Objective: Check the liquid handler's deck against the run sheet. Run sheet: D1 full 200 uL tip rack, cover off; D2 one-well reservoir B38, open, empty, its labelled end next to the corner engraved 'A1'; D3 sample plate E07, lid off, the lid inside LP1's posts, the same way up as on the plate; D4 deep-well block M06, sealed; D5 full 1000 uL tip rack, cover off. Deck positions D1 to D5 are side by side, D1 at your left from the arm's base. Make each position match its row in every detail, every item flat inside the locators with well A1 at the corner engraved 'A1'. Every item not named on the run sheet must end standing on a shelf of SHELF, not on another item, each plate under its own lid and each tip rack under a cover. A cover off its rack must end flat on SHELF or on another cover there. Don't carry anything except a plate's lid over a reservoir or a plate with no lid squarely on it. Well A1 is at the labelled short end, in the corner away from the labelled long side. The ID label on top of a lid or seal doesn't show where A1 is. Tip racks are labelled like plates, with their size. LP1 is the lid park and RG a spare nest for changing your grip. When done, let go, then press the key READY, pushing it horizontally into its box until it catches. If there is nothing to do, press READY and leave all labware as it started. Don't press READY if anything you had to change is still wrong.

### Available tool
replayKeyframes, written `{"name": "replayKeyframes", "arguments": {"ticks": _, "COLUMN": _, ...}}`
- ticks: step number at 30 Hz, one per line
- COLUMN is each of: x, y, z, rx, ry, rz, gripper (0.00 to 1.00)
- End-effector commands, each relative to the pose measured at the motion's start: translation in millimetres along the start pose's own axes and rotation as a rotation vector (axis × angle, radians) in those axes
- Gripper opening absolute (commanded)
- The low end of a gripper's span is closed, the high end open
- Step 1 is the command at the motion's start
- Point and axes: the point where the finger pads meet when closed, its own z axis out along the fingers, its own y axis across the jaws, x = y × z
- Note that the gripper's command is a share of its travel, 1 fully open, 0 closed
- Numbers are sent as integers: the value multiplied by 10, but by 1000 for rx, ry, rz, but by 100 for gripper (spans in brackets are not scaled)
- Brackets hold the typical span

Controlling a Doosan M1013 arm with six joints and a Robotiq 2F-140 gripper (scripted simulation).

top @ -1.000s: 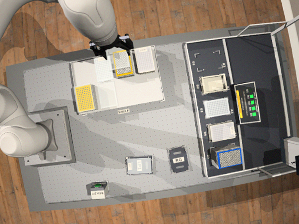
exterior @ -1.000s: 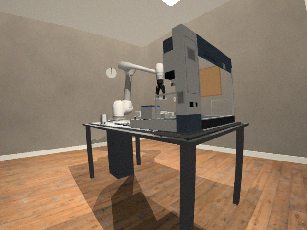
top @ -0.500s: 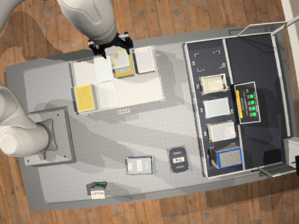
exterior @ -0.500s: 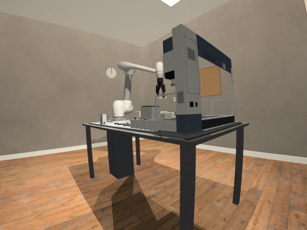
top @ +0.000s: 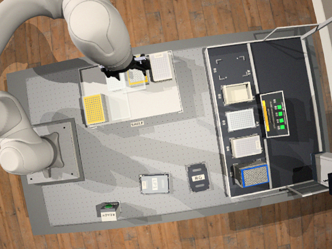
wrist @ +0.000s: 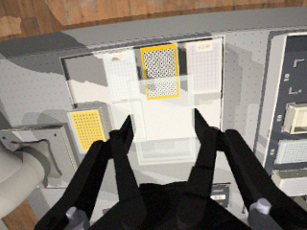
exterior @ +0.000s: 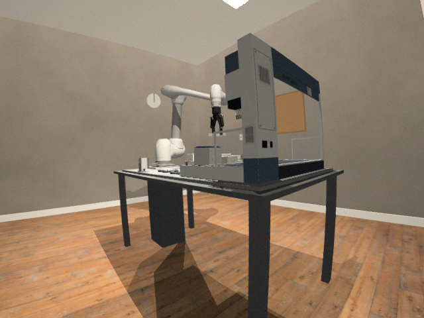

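Observation:
My gripper [top: 126,70] [exterior: 216,129] [wrist: 162,119] is shut on a clear tip rack cover [wrist: 166,140] [exterior: 216,134] and holds it level, high above SHELF [top: 155,102]. Below it on the shelf stands an uncovered yellow-framed tip rack [top: 136,76] [wrist: 159,71] with dark tips. On the deck, D1 [top: 231,67] holds nothing. D2 holds an open cream reservoir [top: 237,93], D3 a white well plate [top: 239,119], D4 a white block [top: 246,146], and D5 a blue-framed tip rack [top: 255,175]. LP1 [top: 154,183] holds a flat grey lid.
SHELF also carries a second yellow tip rack [top: 95,108] [wrist: 87,126], a white plate [top: 115,83] left of the open rack and a labelled plate [top: 160,66] [wrist: 204,64] to its right. RG [top: 198,177] and the READY key [top: 108,211] sit near the table's front edge.

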Motion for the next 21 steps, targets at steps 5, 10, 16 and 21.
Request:
{"name": "replayKeyframes", "arguments": {"ticks": 5, "x": -231, "y": -3, "z": -7, "rx": -1, "ry": 1, "rz": 0, "gripper": 10}}
{"name": "replayKeyframes", "arguments": {"ticks": 10, "x": -481, "y": -9, "z": -7, "rx": -1, "ry": 1, "rz": 0, "gripper": 10}}
{"name": "replayKeyframes", "arguments": {"ticks": 16, "x": -781, "y": -16, "z": -7, "rx": -1, "ry": 1, "rz": 0, "gripper": 10}}
{"name": "replayKeyframes", "arguments": {"ticks": 21, "x": -931, "y": -20, "z": -7, "rx": -1, "ry": 1, "rz": 0, "gripper": 10}}
